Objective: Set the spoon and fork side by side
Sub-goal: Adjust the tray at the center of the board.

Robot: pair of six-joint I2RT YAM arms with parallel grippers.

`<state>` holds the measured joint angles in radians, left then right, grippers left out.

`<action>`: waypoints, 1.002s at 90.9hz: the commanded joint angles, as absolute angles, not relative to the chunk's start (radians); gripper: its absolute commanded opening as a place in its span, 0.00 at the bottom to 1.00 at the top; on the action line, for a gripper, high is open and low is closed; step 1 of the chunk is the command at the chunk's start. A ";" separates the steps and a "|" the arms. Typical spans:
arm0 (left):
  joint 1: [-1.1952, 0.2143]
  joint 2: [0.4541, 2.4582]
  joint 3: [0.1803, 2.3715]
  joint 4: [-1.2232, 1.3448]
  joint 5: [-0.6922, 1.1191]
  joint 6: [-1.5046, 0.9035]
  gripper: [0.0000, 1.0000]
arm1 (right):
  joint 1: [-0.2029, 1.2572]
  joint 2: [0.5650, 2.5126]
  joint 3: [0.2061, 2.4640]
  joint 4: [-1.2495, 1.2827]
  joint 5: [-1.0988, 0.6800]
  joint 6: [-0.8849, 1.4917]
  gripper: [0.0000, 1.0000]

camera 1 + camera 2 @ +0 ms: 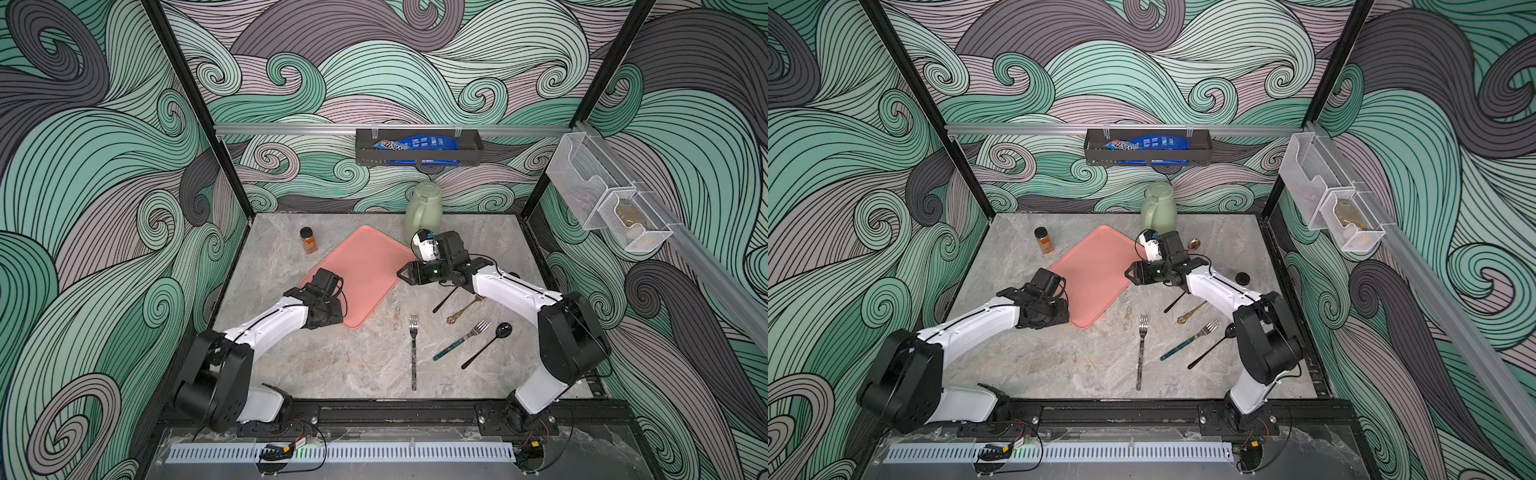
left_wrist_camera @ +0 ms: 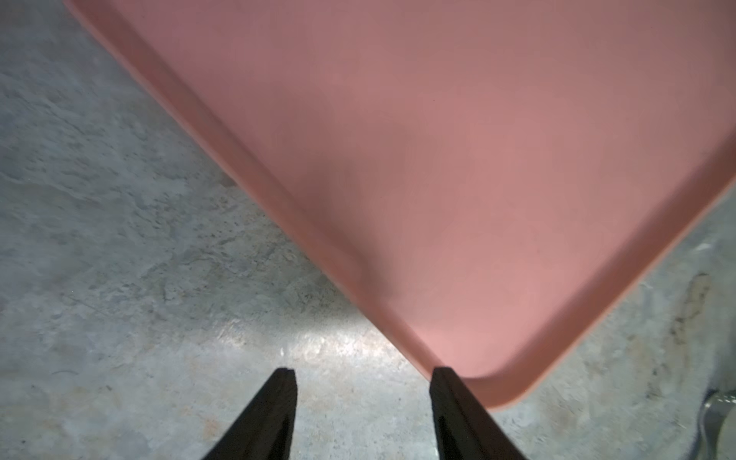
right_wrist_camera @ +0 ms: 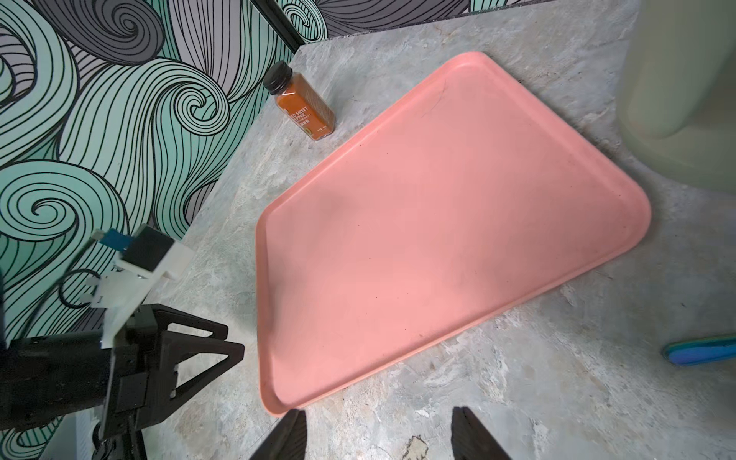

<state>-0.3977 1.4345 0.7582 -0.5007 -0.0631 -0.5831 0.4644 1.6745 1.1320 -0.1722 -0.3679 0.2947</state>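
Nearest the lens in both top views runs a pale slotted strip [image 1: 340,453] along the front rail, and just beyond it the grey desk [image 1: 332,365] begins. On the robot's right side of it the teal-handled fork [image 1: 461,340] and the black spoon [image 1: 486,347] lie flat, near each other but not touching. Their long axes are close to parallel on a diagonal, with the handle ends toward the robot and the tines and bowl pointing away and to its right. That pairing reads as the goal met, or all but; what seems left is at most a small evening of the ends and drawing the arms clear. A silver fork [image 1: 413,351] lies apart from them, its length running straight away from the robot, tines near the front corner of the pink tray [image 1: 374,266], and a gold utensil [image 1: 462,311] lies just beyond the pair. In the left wrist view the left end effector [image 2: 364,374] hangs with jaws moderately apart and nothing between them, over bare desk at a corner of the tray; neither task utensil shows there. In the right wrist view the right end effector [image 3: 378,416] is likewise parted and empty above the desk beside the tray, a spice bottle [image 3: 302,103] standing beyond. A blue-green tip at the frame's edge may be the fork's handle, but that cannot be told.
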 commanded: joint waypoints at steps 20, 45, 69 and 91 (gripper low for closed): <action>-0.400 1.496 0.795 -0.454 -0.027 -0.612 0.55 | 0.464 1.640 1.078 -0.148 -0.364 0.293 0.65; -0.400 1.473 0.789 -0.442 -0.023 -0.627 0.55 | 0.464 1.618 1.033 -0.120 -0.379 0.312 0.66; -0.400 1.550 0.788 -0.415 -0.019 -0.628 0.41 | 0.463 1.601 1.021 -0.132 -0.366 0.313 0.66; -0.396 1.539 0.783 -0.478 -0.061 -0.639 0.33 | 0.461 1.611 1.028 -0.154 -0.356 0.305 0.66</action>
